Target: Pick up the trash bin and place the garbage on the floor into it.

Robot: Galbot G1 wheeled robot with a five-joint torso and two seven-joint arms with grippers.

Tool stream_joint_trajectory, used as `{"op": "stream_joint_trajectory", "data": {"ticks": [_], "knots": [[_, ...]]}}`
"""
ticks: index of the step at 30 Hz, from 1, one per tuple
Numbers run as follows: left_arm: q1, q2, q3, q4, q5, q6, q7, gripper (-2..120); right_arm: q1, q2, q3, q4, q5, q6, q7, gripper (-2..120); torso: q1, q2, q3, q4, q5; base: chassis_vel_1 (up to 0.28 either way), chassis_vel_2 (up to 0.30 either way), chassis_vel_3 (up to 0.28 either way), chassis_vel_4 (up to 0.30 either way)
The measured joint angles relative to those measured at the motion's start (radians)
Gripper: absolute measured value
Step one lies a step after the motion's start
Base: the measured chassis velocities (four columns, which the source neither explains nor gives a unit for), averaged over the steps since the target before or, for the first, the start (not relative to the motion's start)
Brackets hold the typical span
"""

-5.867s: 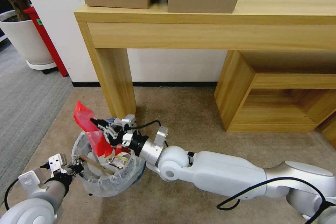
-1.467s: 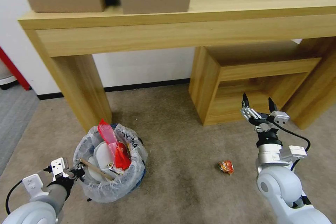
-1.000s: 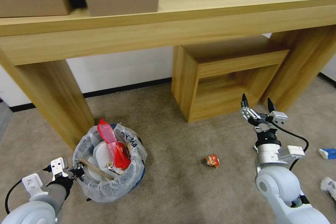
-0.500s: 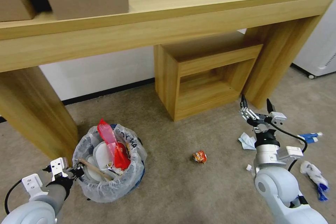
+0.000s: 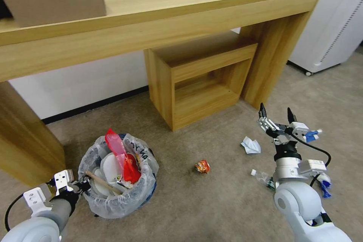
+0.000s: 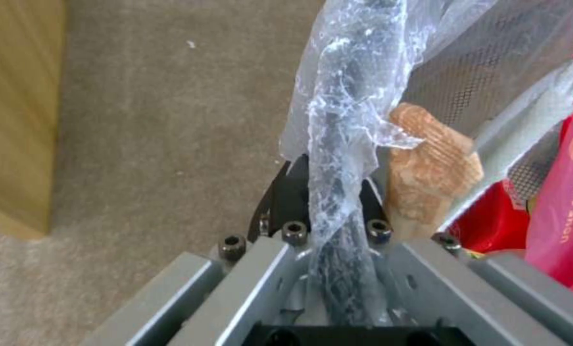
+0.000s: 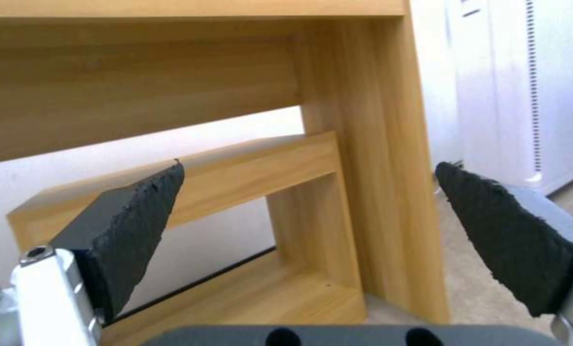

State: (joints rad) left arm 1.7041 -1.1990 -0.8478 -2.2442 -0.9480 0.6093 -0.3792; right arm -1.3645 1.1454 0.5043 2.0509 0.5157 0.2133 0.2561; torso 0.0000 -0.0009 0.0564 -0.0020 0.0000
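The trash bin point(image 5: 145, 191), lined with a crinkly bag point(image 6: 344, 110), sits low at the left with a red wrapper point(image 5: 121, 155), white paper and a wooden stick point(image 5: 101, 180) inside. My left gripper point(image 5: 82, 186) is shut on its bagged rim; its fingers point(image 6: 286, 202) clamp the plastic. My right gripper point(image 5: 276, 112) is raised, pointing forward and open point(image 7: 309, 166), holding nothing. Garbage lies on the floor point(image 5: 211, 208): an orange-red wrapper point(image 5: 202, 166), crumpled white paper point(image 5: 251, 145), a small bottle point(image 5: 263, 178) and blue-white packets point(image 5: 312, 135) beside the right arm.
A long wooden table point(image 5: 181, 11) spans the back, with a low open wooden shelf point(image 5: 196, 79) beneath it and a cardboard box point(image 5: 55, 2) on top. Its left leg point(image 5: 22, 140) stands close to the bin. A white appliance point(image 5: 332, 22) is at the far right.
The camera has swung right, bringing more litter and the white appliance into view. Earlier my right gripper held the red wrapper over the bin; now it is raised and open.
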Motion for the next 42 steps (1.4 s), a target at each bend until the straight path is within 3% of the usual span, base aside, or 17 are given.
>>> {"op": "stream_joint_trajectory", "data": {"ticks": [42], "knots": [[-0.009, 0.005, -0.006, 0.010, -0.010, 0.001, -0.004, 1, -0.007, 0.022, -0.011, -0.004, 0.043, 0.042, -0.037, 100, 0.000, 0.000, 0.000, 0.0000, 0.0001, -0.017, -0.016, -0.017, -0.017]]}}
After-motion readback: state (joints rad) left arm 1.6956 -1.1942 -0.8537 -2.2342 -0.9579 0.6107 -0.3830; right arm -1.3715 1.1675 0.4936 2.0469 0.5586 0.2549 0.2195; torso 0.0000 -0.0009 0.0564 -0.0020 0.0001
